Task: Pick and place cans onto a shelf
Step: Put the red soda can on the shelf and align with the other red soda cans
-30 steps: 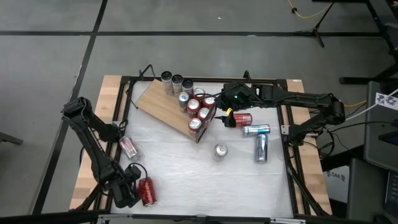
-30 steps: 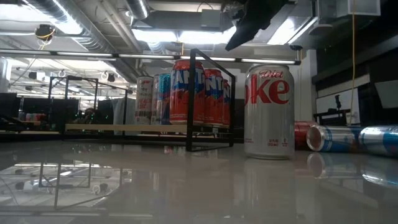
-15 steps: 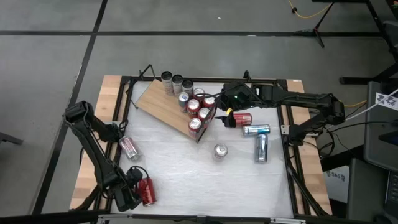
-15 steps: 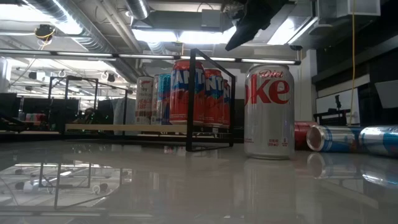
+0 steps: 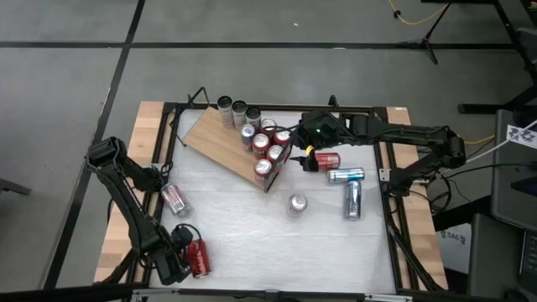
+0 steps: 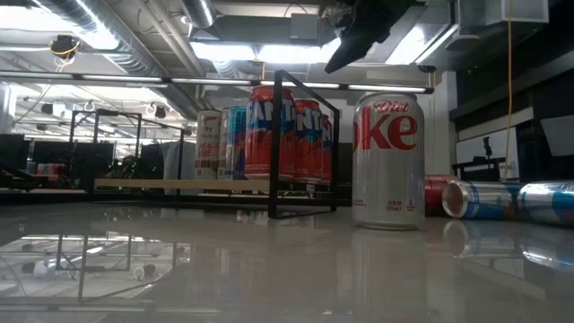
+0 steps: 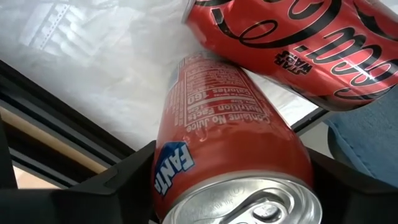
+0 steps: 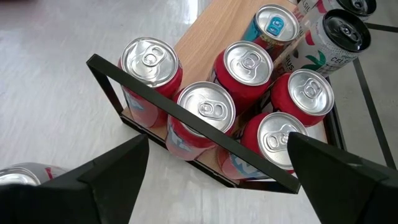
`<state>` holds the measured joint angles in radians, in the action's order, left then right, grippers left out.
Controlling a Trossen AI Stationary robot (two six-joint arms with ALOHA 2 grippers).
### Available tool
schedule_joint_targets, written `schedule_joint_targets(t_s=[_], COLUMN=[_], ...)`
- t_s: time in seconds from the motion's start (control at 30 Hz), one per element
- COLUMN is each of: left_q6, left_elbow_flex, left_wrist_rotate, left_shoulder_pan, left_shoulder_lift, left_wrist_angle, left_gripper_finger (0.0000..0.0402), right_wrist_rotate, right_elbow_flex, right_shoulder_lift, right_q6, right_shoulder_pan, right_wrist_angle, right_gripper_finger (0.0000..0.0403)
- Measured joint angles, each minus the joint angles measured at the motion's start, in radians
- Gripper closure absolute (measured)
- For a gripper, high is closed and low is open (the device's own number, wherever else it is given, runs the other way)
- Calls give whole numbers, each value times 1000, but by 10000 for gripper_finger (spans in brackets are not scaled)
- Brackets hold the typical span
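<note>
A red Fanta can [image 7: 230, 143] stands upright near the table's near left corner [image 5: 197, 257], and my left gripper [image 5: 174, 262] is closing on it. A red Coke can [image 7: 292, 43] lies just beyond it. The shelf [image 5: 216, 138] lies slantwise at the far middle, with several red cans [image 8: 249, 65] upright at its black-framed end [image 8: 186, 118]. My right gripper [image 8: 217, 186] hangs open above those cans [image 5: 304, 159], touching nothing. A silver Diet Coke can [image 6: 387, 160] stands upright on the table. My left gripper is closing on the Fanta can's round wall [image 7: 163, 180] with its two fingers, close to the can's lid end [image 7: 249, 208]. The fingers come from above, pointing steeply down, along the can. The can stands upright on the table.
Slim cans [image 5: 237, 109] stand beside the shelf's far edge. A red can [image 5: 325, 159] and two blue-and-silver cans [image 5: 346, 175] [image 5: 351, 200] lie right of the shelf. Another can [image 5: 174, 199] lies at the left. Black frame rails [image 5: 388, 210] and wooden strips [image 5: 117, 226] border the table.
My left arm has dipped a little toward the red can at the near left corner. The cans and my right arm have kept still.
</note>
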<state>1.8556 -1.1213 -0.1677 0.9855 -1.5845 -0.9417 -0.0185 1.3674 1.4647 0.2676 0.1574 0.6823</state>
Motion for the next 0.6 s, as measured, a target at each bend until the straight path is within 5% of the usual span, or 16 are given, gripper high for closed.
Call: schedule_joint_targets(t_s=[0.6], left_q6=[36], left_elbow_flex=[0], left_wrist_rotate=[-44], left_shoulder_pan=[-33], left_shoulder_lift=[84], left_wrist_angle=[-46], left_gripper_finger=[118], right_wrist_rotate=[0], right_elbow_flex=[0], right_shoulder_lift=[0], right_q6=[0], right_shoulder_pan=[0], right_wrist_angle=[0], right_gripper_finger=[31])
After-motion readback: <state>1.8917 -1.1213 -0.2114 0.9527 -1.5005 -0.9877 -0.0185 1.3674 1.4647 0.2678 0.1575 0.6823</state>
